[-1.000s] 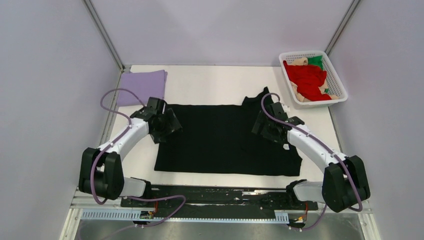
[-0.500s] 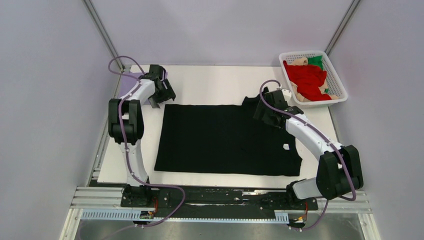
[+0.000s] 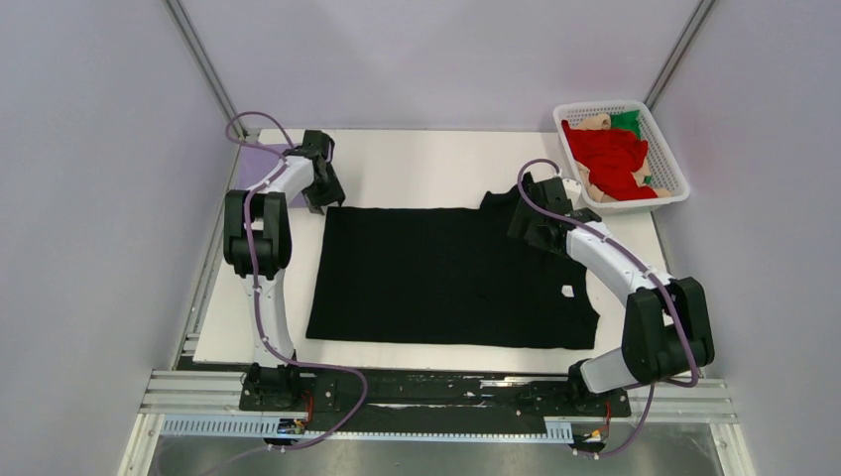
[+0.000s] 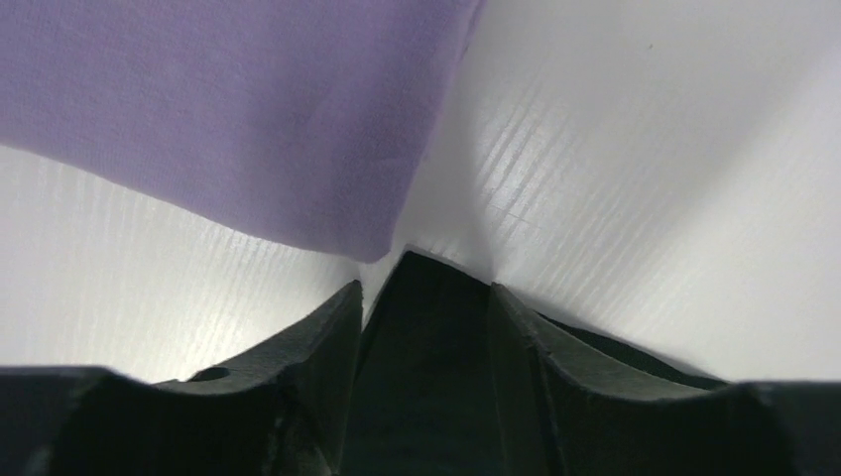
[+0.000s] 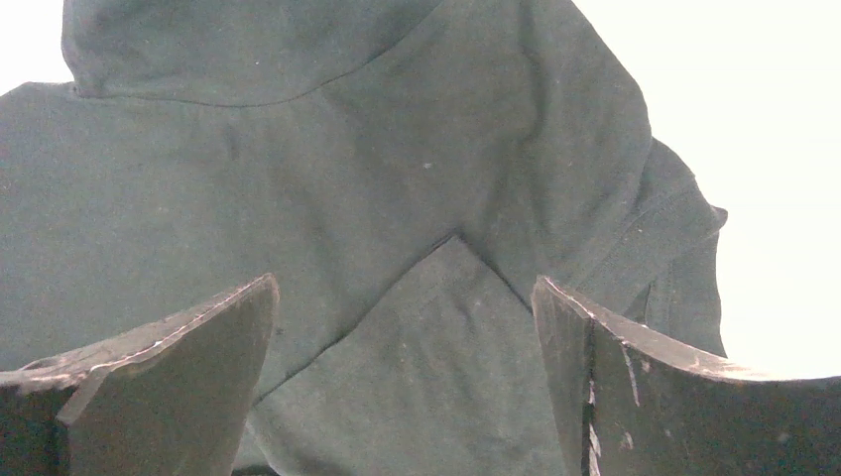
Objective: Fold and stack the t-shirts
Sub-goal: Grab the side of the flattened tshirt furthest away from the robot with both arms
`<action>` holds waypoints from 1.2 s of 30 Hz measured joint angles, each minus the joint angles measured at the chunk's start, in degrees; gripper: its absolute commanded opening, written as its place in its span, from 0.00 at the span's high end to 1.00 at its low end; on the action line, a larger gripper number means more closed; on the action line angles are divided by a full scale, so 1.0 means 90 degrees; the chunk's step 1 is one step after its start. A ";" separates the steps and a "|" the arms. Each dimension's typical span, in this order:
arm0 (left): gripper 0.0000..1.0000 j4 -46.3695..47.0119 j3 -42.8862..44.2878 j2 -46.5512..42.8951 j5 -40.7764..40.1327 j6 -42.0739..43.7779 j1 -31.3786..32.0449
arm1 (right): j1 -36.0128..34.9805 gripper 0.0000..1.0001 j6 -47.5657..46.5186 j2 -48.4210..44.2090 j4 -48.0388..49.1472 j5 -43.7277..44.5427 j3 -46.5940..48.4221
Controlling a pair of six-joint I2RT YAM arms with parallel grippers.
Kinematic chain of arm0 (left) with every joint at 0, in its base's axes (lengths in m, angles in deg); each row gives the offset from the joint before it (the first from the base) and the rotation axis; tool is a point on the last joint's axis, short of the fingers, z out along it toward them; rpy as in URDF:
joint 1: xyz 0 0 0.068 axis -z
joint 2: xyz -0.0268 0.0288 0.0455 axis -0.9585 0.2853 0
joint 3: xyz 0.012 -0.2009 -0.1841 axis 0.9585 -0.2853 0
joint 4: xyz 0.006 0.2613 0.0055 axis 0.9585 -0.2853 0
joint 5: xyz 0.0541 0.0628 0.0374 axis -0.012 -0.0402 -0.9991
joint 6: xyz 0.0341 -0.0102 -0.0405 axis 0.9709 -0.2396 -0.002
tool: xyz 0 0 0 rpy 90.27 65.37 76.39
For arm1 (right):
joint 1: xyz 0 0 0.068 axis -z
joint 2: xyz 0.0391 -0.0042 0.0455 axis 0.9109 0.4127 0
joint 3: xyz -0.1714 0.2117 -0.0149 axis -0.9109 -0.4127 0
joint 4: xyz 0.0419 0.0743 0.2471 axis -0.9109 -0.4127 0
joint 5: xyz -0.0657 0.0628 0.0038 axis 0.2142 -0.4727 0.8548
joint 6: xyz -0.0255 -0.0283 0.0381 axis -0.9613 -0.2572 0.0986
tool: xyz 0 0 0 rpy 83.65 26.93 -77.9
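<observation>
The large black t-shirt (image 3: 446,273) lies spread flat mid-table, one sleeve sticking out at its far right corner. My left gripper (image 3: 319,198) is at its far left corner. In the left wrist view the fingers (image 4: 298,337) stand a little apart, with the black corner (image 4: 426,327) between them. The folded lavender shirt (image 4: 228,109) lies just beyond, mostly hidden by the arm in the top view (image 3: 258,159). My right gripper (image 3: 531,223) is open low over the black shirt's far right part (image 5: 397,178), holding nothing. Red (image 3: 610,159), green (image 3: 627,119) and beige (image 3: 595,122) shirts lie in the basket.
The white lattice basket (image 3: 674,178) stands at the far right corner of the white table. Grey walls close in the left, right and far sides. The left arm reaches along the left table edge.
My left arm has swung from the shirt's left part out to its far left corner by the lavender shirt. My right gripper has moved slightly farther toward the sleeve.
</observation>
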 measured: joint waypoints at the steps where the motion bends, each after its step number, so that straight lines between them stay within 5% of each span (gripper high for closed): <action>1: 0.54 -0.0002 -0.0010 0.0000 -0.0036 0.0015 0.0007 | 0.0000 0.00 0.0000 0.0010 0.0005 -0.0007 0.0000; 11: 0.72 0.0296 -0.0469 -0.0250 -0.0051 0.0104 0.0027 | 0.0000 0.00 0.0002 0.0151 0.0010 -0.0102 -0.0002; 16: 1.00 0.0323 -0.0670 -0.0376 -0.0066 0.0165 0.0138 | 0.0000 0.00 0.0007 0.0316 0.0010 -0.0155 -0.0002; 26: 1.00 0.0432 -0.1037 -0.0663 0.0112 0.0318 0.0236 | 0.0015 0.01 0.0080 0.0935 -0.0051 -0.0039 0.0721; 36: 1.00 0.0940 -0.1763 -0.1872 0.0425 0.0789 0.0374 | 0.0372 0.20 0.0359 0.2458 -0.0066 -0.0124 0.2732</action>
